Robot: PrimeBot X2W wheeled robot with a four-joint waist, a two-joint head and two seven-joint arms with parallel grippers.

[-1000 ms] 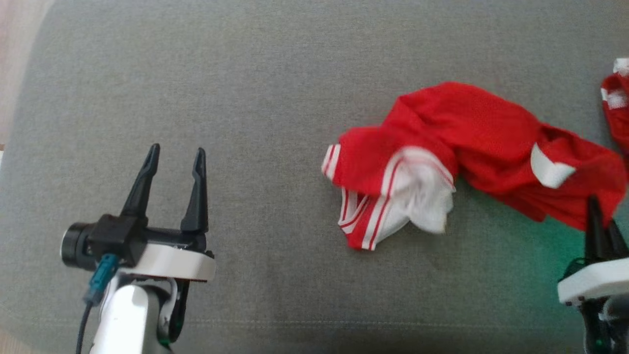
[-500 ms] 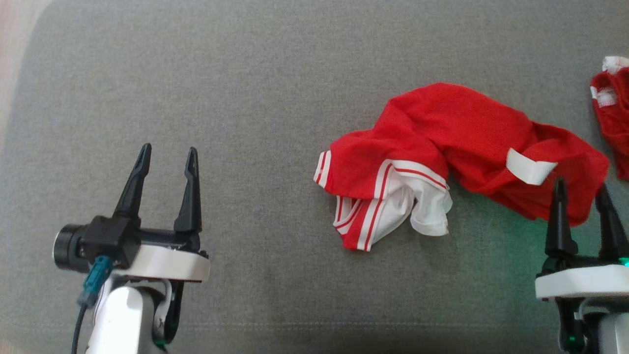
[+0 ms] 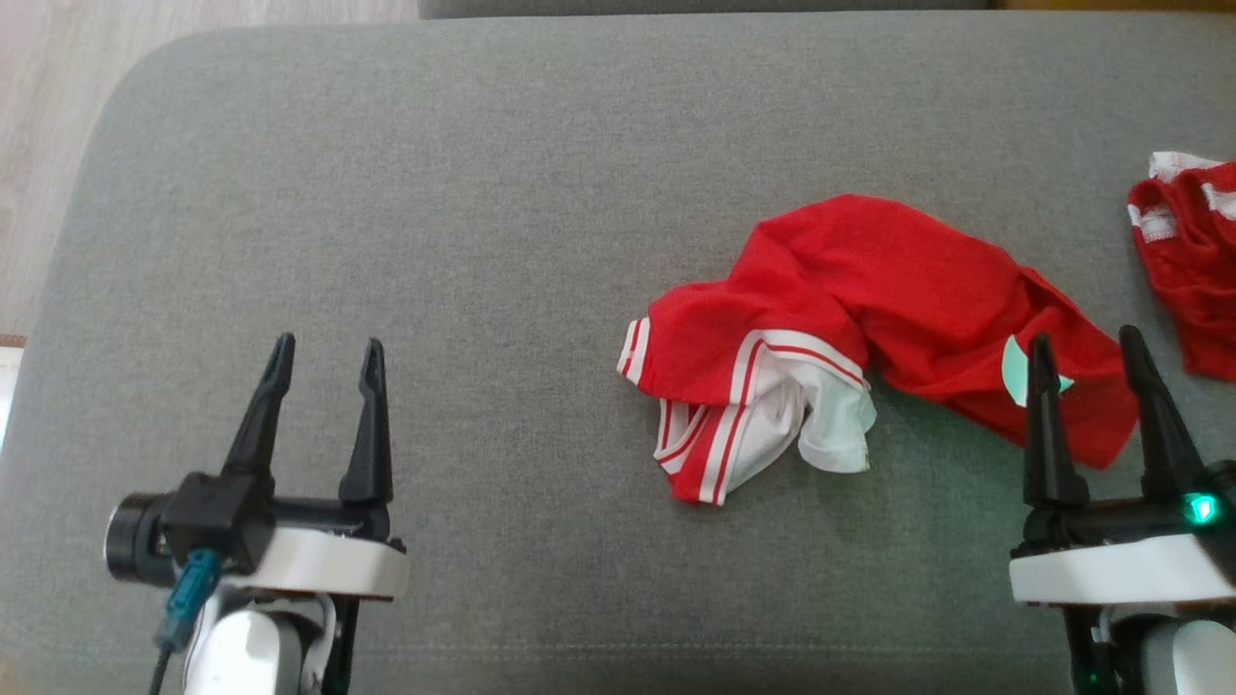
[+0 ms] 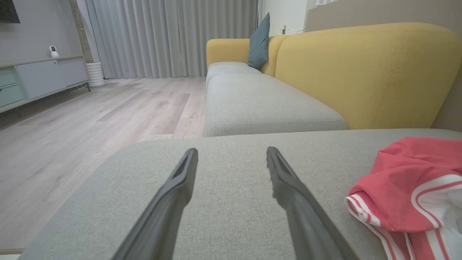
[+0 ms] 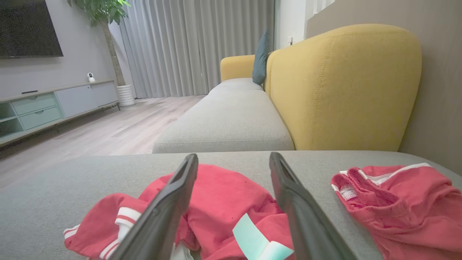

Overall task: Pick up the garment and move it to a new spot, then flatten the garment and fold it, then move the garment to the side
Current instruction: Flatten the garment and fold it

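Nearest, the left gripper (image 3: 328,343) stands with fingers spread wide over the bare grey sofa cushion (image 3: 483,193), holding nothing, while the right gripper (image 3: 1083,336) (fingers equally wide, nothing clamped) hovers at the near right end of the crumpled red-and-white garment (image 3: 869,280), a second red garment (image 3: 1193,261) lying farther right.
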